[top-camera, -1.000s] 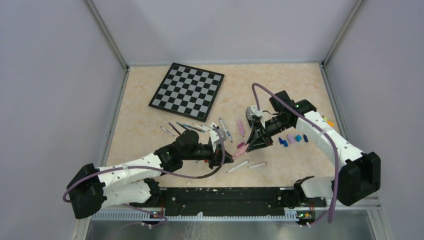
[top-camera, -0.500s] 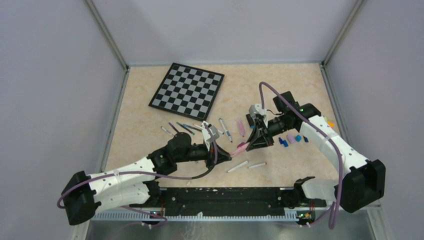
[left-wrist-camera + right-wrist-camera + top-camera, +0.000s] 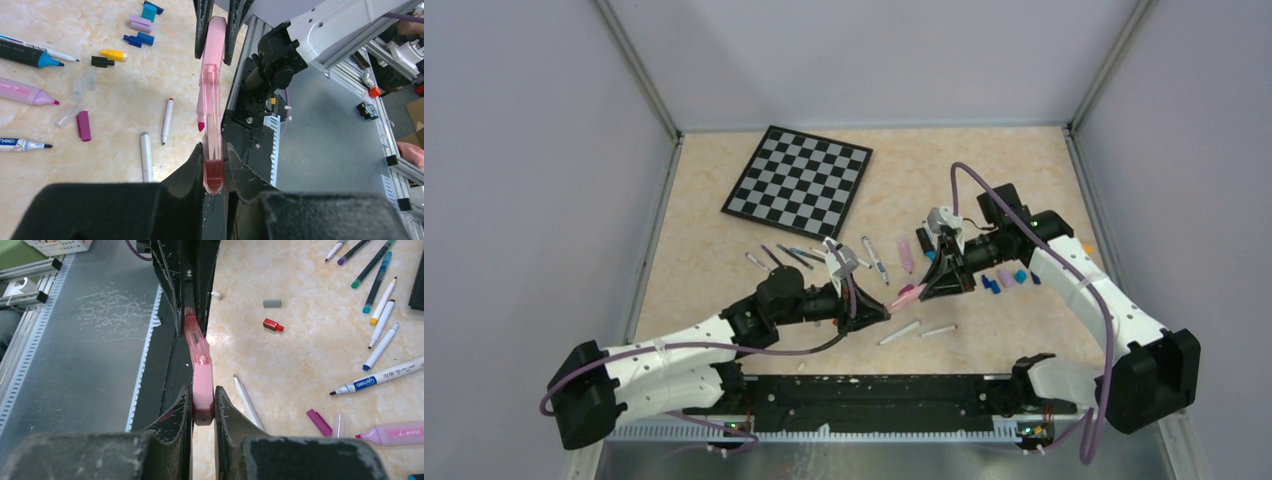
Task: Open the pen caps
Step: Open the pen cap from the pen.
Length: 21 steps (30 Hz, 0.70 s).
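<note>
**Pink pen (image 3: 202, 375) gripped at both ends**

Nearest us, two white pens (image 3: 900, 332) lie on the bench (image 3: 984, 180). Just beyond them we see the pink pen held clear of the surface. The right hand (image 3: 202, 389) is clamped tight on its body, and the left hand (image 3: 213, 151) is closed around its translucent pink cap (image 3: 213, 172). We cannot tell whether the cap is fully off. Farther back, loose caps (image 3: 1006, 278) sit beside the right arm (image 3: 1074, 280), more pens (image 3: 809, 255) lie in a row, and the chessboard (image 3: 799, 182) lies beyond.

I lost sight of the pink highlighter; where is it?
Top view, right of centre: the pink highlighter bridges the left gripper and right gripper, gripped at both ends, just beyond two white pens.
</note>
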Tool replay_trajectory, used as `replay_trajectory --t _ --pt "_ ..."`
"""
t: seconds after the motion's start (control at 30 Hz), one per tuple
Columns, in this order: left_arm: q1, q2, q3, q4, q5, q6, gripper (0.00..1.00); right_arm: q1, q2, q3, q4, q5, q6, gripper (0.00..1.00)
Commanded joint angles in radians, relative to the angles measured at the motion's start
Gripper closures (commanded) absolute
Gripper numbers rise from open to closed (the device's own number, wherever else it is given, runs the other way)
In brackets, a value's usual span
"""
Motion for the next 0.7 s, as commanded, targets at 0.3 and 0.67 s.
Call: replay_trajectory --t 0.3,0.67 --pt "-0.005 0.068 -0.029 0.143 0.182 -0.147 0.68 -0.053 -0.039 -0.002 0.084 0.075 0.023 1.0" --pt "-0.006 0.184 -0.028 0.341 0.206 -0.241 0.54 -0.053 -0.048 0.003 0.089 0.075 0.025 1.0"
